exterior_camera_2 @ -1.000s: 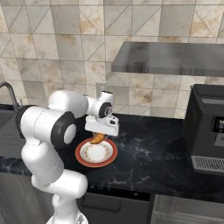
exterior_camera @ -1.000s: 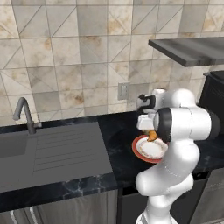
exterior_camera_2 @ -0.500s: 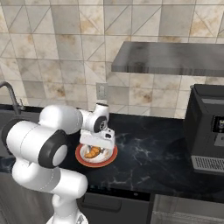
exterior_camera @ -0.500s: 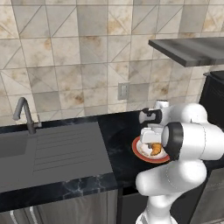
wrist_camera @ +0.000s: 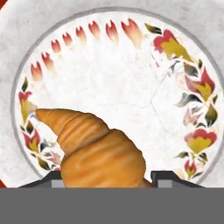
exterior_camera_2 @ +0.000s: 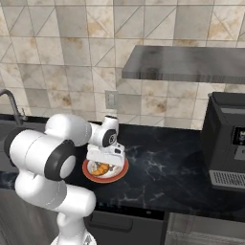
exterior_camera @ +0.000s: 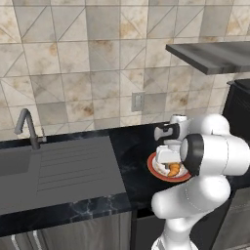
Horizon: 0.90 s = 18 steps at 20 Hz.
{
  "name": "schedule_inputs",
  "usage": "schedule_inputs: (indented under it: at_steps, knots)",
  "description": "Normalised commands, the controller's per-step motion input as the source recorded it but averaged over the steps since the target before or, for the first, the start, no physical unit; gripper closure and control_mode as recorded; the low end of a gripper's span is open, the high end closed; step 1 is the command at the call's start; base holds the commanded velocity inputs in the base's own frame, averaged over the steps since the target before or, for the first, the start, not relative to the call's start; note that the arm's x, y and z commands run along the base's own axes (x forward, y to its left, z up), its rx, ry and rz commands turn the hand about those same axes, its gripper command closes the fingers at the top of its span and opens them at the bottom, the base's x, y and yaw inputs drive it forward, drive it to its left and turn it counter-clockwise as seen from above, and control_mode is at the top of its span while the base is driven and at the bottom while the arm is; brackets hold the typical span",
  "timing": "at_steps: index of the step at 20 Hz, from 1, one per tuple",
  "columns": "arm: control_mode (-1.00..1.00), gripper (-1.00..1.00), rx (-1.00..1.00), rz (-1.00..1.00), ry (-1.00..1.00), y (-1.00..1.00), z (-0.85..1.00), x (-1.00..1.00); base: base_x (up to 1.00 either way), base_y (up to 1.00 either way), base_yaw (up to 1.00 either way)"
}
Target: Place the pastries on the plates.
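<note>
- The fingertips sit on either side of the croissant in the hand view; it lies between them, seemingly pinched, though contact is hard to confirm.
- From both base views the gripper hides part of the red-rimmed plate on the black counter.
- The arm bends over the plate with its hand pointing straight down, and the croissant is low over the plate's white centre.

Ridged croissant, glossy plate
</note>
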Motion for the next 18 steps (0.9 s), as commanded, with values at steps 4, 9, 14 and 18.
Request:
schedule_inputs:
  at_steps: [4, 9, 14, 18]
  knots:
    - [-1.0, -1.0, 0.0, 0.0, -0.03, 0.0, 0.15, 0.0, 0.0, 0.0, 0.0]
    - [-1.0, -1.0, 0.0, 0.0, -0.03, 0.03, 0.63, 0.0, 0.0, 0.0, 0.0]
    - [-1.0, -1.0, 0.0, 0.0, -0.02, 0.47, 0.65, -0.27, 0.0, 0.0, 0.0]
    - [-1.0, -1.0, 0.0, 0.0, 0.0, 0.57, 0.52, -0.6, 0.0, 0.0, 0.0]
